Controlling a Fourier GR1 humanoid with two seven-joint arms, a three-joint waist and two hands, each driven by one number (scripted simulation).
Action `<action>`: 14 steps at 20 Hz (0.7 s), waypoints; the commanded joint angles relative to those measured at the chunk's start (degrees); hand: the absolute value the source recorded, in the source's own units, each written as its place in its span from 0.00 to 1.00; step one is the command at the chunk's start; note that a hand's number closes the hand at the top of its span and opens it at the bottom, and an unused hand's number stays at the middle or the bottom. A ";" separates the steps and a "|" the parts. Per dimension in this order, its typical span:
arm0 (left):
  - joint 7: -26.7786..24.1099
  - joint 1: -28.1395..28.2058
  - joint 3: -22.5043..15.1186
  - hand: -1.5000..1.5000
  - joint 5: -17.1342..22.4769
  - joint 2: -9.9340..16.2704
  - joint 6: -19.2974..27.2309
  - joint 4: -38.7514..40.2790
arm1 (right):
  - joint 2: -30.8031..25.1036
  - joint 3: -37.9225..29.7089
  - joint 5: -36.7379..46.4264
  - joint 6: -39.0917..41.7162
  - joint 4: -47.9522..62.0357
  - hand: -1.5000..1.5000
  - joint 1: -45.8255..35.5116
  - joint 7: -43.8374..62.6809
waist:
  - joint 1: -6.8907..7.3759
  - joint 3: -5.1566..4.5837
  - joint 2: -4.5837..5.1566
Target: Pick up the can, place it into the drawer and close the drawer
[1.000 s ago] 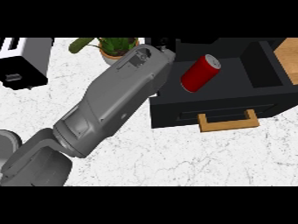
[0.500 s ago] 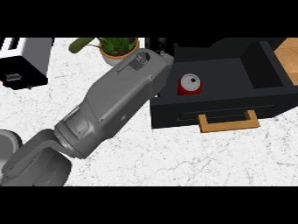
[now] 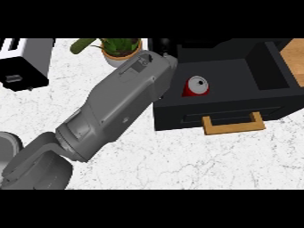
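Note:
The red can [image 3: 197, 86] sits inside the open black drawer [image 3: 273, 73], near its left side, with its silver end facing up at me. A wooden handle [image 3: 233, 124] sticks out from the drawer's front panel. My left forearm [image 3: 118, 104] stretches from the lower left up to the drawer's back left corner. Only a dark part of my left hand [image 3: 162, 45] shows there, against the black cabinet, to the upper left of the can and apart from it. My right hand does not appear.
A black and silver toaster [image 3: 17, 62] stands at the back left of the white marble counter [image 3: 200, 160]. A potted plant [image 3: 118, 46] stands just left of my wrist. Wooden floor shows past the counter's right edge.
The can was tilted and higher over the drawer a second ago; it has dropped lower into the drawer and turned its silver end upward. My left forearm has barely moved.

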 commanded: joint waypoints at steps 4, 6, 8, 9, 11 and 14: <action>-4.58 -1.06 0.62 0.00 1.83 0.00 -2.42 1.33 | -4.01 2.86 9.39 0.28 -0.69 0.00 -7.95 -3.63 | 1.33 -0.04 0.23; -3.29 -1.86 -0.53 0.00 2.61 0.00 0.14 -0.52 | -1.34 7.68 15.92 0.29 -4.85 0.00 -7.73 -3.22 | 1.84 -0.06 -0.07; -4.34 -1.25 -0.61 0.00 2.83 0.00 0.48 -2.18 | -1.11 8.83 22.09 1.33 -3.98 0.00 -7.68 -6.38 | 2.76 -0.05 -0.35; -4.64 -1.25 -1.30 0.00 2.74 0.00 0.74 -1.48 | 1.08 11.64 26.35 2.06 -4.46 0.00 -6.64 -8.76 | 2.44 -0.01 -0.13; -3.36 -2.82 -1.17 0.00 3.79 0.00 2.11 -2.34 | 0.71 16.15 31.32 0.49 -4.79 0.00 -10.47 -7.16 | 3.08 -0.06 -0.20; -4.76 -0.47 -0.76 0.00 4.31 0.00 1.23 -3.49 | 2.06 21.32 41.68 -0.88 -0.72 0.00 -11.27 -10.60 | 4.00 -0.07 -0.40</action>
